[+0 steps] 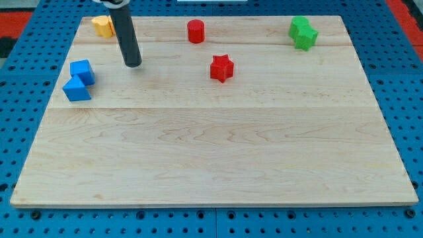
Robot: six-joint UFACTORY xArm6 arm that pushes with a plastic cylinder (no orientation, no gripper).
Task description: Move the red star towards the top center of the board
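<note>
The red star [222, 68] lies on the wooden board [211, 152], a little right of the middle in the upper part. My tip [133, 64] rests on the board well to the star's left, apart from every block. A red cylinder [195, 31] stands near the view's top centre, up and left of the star.
Two blue blocks, a cube [82, 70] and a wedge-like one [76, 88], touch each other at the left edge. A yellow block [103, 26] sits at the top left, partly behind the rod. Two green blocks [303, 32] sit together at the top right.
</note>
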